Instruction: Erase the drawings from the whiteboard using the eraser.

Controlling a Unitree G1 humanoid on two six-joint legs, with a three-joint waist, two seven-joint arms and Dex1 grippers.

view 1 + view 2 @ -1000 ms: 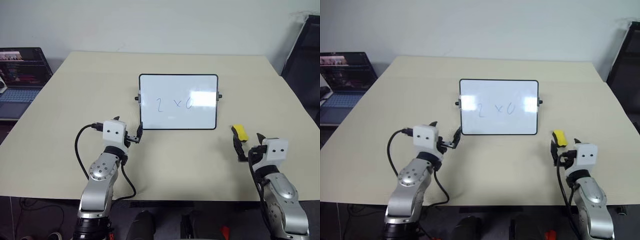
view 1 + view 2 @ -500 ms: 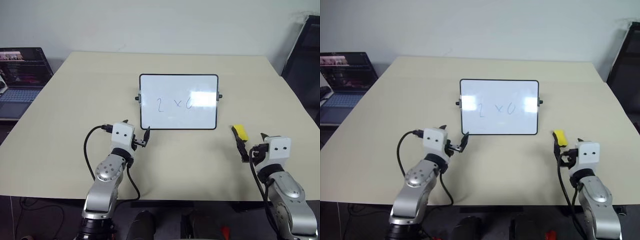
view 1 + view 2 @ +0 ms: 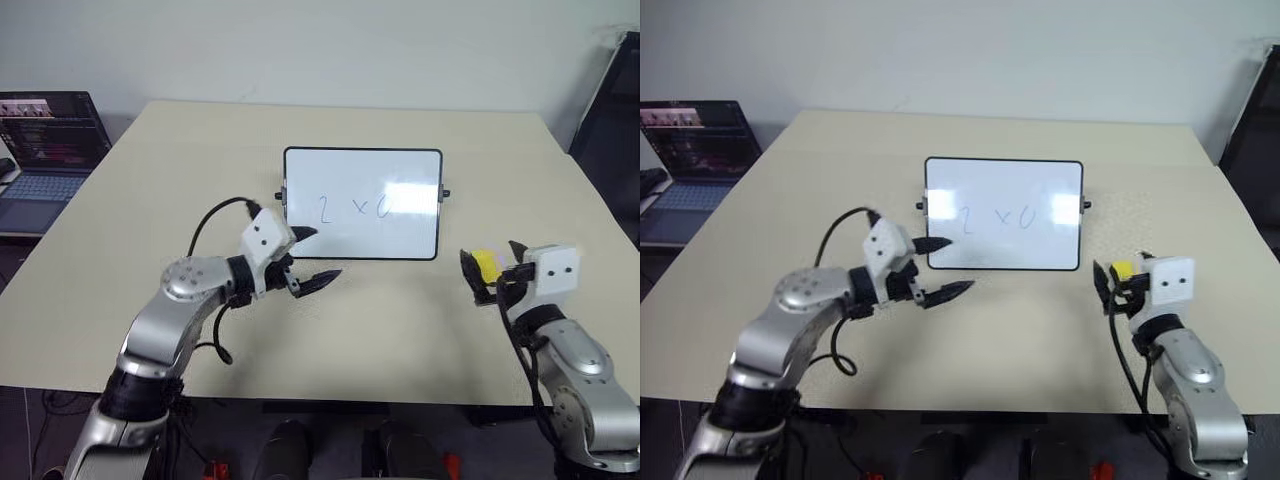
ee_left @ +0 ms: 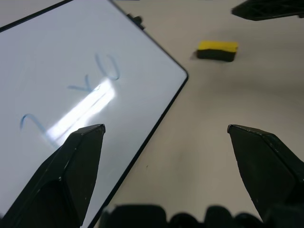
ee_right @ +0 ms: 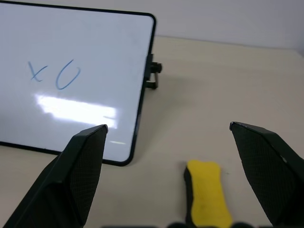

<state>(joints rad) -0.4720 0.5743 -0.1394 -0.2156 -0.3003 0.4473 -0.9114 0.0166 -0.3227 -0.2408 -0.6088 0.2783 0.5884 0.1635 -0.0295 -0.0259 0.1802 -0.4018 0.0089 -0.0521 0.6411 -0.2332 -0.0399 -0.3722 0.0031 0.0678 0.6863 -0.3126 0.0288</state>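
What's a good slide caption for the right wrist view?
Open right gripper facing the yellow eraser on the table, beside the whiteboard with its drawings.

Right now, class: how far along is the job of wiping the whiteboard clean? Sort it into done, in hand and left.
Done: nothing; the drawings are all on the whiteboard.
In hand: the right gripper is open in front of the eraser, which lies on the table, not gripped. The left gripper is open near the board's lower left corner.
Left: grasp the eraser, then wipe off every mark.

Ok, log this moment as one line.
yellow block eraser: on table, ungrasped | right tool: open in front of it | left tool: open | blue marks: unerased
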